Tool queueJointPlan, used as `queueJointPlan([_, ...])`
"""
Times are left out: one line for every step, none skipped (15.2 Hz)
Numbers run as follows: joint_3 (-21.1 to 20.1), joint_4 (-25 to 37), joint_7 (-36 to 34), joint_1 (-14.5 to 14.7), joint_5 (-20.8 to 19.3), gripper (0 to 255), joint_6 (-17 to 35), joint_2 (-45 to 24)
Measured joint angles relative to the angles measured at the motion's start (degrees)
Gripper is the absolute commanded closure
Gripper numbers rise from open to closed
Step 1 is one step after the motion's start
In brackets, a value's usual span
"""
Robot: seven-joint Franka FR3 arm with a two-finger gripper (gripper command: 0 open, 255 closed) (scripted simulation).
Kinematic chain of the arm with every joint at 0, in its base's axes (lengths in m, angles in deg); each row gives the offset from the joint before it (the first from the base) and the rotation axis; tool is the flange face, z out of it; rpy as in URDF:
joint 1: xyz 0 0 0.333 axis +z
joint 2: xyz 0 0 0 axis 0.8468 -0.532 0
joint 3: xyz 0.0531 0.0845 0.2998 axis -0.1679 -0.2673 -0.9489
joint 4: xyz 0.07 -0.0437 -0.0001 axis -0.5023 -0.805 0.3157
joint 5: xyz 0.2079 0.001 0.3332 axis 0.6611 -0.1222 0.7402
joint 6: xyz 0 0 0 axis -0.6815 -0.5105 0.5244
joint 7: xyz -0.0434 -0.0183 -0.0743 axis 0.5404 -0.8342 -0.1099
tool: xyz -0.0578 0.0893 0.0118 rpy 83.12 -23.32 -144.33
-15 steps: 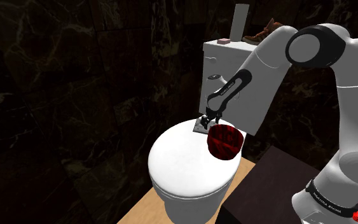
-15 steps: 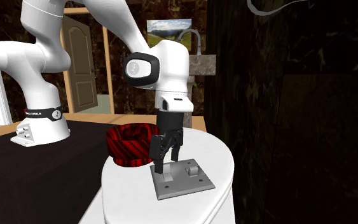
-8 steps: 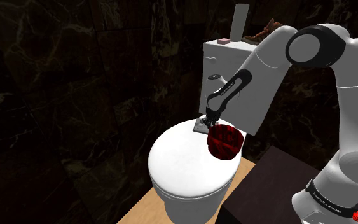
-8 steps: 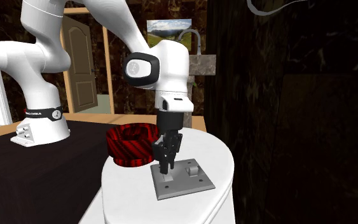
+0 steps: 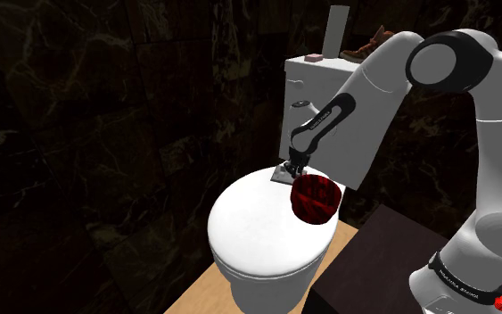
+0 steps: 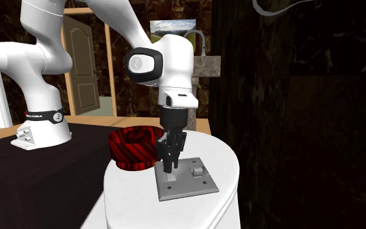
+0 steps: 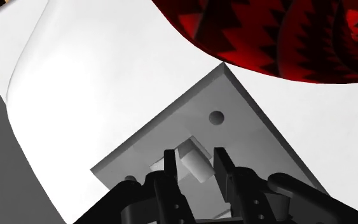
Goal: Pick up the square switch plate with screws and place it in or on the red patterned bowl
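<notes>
On the closed toilet lid (image 6: 228,164), just beside the red zigzag-patterned bowl (image 6: 130,151), sits the grey square switch plate (image 6: 197,187), screw holes near its corners and two small pale toggles (image 7: 195,164) standing up from it, a gap between them. The plate is square, so it has no long axis to line up with. What counts is the toggle that sits directly between the two black fingers (image 7: 170,167). They are closed tight against its two sides, so the gripper (image 7: 195,156) holds the plate by that nub alone. From the bowl, the plate lies toward the second exterior view's right, and whether its nearest corner touches the bowl's wall I cannot tell. The coming move is, by my reading, a lift and a short carry sideways over the bowl's rim. With so small a hold, the plate could swing or slip. A second ago the fingers stood apart astride the toggle, and half a second ago they had closed. Now the hand sits a little higher and the plate's near edge seems to have risen with it.
</notes>
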Motion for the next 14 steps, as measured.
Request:
queueJointPlan([-0.1, -0.1, 0.1, 0.0, 0.1, 255, -0.6, 0.6])
queueJointPlan([-0.1, -0.3, 0.2, 0.0, 0.2, 255, -1.1, 1.4])
queueJointPlan([-0.1, -0.2, 0.5, -0.2, 0.3, 255, -1.7, 1.9])
queueJointPlan([-0.2, -0.3, 0.7, -0.3, 0.4, 255, -2.2, 2.6])
queueJointPlan([-0.2, -0.3, 0.7, -0.2, 0.4, 255, -2.7, 3.1])
queueJointPlan([-0.3, -0.1, 0.8, -0.2, 0.5, 255, -3.5, 3.7])
queueJointPlan([-0.4, -0.3, 0.9, -0.2, 0.6, 255, -4.1, 4.4])
queueJointPlan([-0.4, -0.3, 1.0, -0.2, 0.7, 255, -4.7, 5.0])
queueJointPlan([-0.4, -0.4, 1.2, -0.3, 0.8, 255, -5.2, 5.6])
queueJointPlan([-0.5, -0.4, 1.3, -0.3, 0.9, 255, -5.7, 6.2])
queueJointPlan([-0.5, -0.3, 1.3, -0.2, 0.9, 255, -6.3, 6.7])
queueJointPlan([-0.6, -0.3, 1.4, -0.2, 1.0, 255, -6.9, 7.2])
queueJointPlan([-0.6, -0.3, 1.6, -0.3, 1.1, 255, -7.5, 7.9])
queueJointPlan([-0.6, -0.2, 1.7, -0.3, 1.2, 255, -8.1, 8.3])
